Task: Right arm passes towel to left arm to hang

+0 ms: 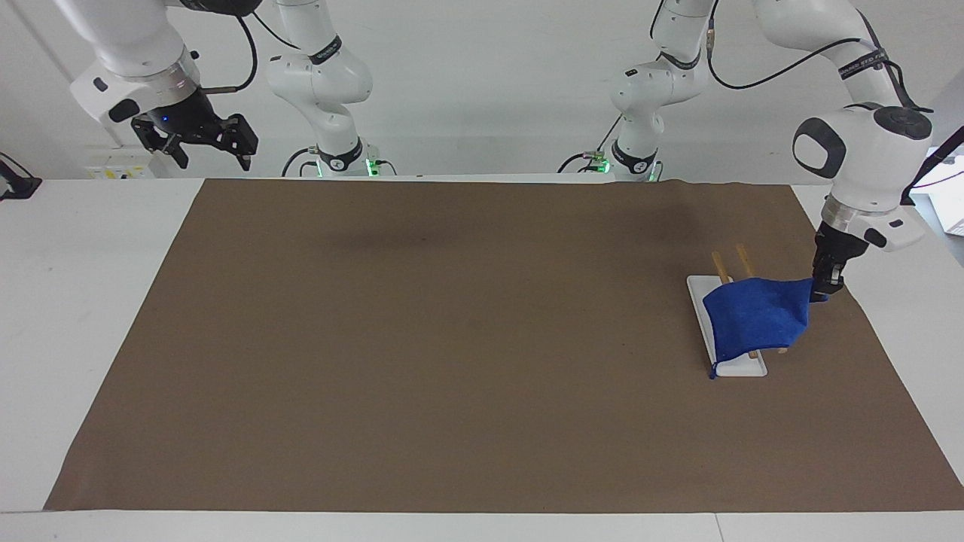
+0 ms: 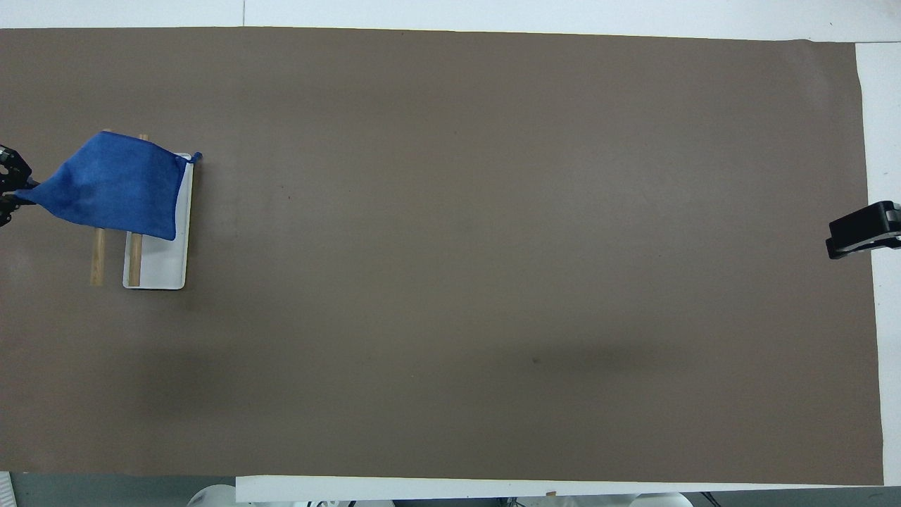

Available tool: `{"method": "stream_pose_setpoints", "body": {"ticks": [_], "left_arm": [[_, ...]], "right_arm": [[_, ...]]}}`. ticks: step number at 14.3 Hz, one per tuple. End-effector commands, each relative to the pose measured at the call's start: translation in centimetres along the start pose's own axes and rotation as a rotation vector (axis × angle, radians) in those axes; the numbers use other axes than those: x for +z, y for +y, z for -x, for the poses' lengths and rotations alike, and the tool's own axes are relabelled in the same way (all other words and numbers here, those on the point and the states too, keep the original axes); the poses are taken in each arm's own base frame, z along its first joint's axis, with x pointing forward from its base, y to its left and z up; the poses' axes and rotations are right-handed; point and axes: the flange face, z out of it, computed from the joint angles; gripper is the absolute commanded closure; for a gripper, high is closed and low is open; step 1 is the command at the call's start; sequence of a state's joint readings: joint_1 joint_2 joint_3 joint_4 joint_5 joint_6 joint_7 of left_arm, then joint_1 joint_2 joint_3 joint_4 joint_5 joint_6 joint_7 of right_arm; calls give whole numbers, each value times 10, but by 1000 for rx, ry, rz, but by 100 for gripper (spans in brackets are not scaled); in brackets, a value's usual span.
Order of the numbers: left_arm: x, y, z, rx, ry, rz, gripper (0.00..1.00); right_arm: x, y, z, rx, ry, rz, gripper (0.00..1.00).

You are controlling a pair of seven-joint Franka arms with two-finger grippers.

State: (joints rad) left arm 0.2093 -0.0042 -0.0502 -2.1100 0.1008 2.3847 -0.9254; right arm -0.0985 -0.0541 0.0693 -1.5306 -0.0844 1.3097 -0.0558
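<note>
The blue towel [image 1: 757, 318] lies draped over the two wooden rails of a small rack [image 1: 729, 265] with a white base [image 1: 742, 368], at the left arm's end of the table. It also shows in the overhead view [image 2: 112, 186]. My left gripper [image 1: 825, 287] is shut on the towel's corner beside the rack and holds that corner up; only its tip shows in the overhead view [image 2: 8, 189]. My right gripper [image 1: 197, 143] is open and empty, raised over the right arm's end of the table. Its tip shows in the overhead view [image 2: 862, 229].
A large brown mat [image 1: 482, 339] covers most of the white table [image 1: 90, 248]. The rack's white base also shows in the overhead view [image 2: 165, 264], with the rails' bare ends nearer the robots than the towel.
</note>
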Motion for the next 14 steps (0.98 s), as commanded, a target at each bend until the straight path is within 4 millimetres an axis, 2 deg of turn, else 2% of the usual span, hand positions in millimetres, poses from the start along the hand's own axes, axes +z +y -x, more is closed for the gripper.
{"method": "stream_pose_setpoints", "body": {"ticks": [1,2,5,8,11,12,14], "left_arm": [[-19,22,-12,10,43,48,0],[-29,34,-12,27,52,63,0],[-65,43,-14,60,27,21,0],[-114,58,6,376,-104,-110,0],[-160,66,23,663,-236,-119,0],[-172,70,26,696,-267,-63,0],[-182,76,36,714,-281,-18,0]], "right_arm": [[-9,4,-5,-23,28,-25,0],[-10,4,-6,-25,30,-27,0],[-5,4,-7,-23,19,-28,0],[-2,22,-5,11,16,-83,0],[-3,20,-4,6,15,-84,0],[-2,17,-3,2,12,-82,0],[-1,15,-4,-2,9,-79,0]]}}
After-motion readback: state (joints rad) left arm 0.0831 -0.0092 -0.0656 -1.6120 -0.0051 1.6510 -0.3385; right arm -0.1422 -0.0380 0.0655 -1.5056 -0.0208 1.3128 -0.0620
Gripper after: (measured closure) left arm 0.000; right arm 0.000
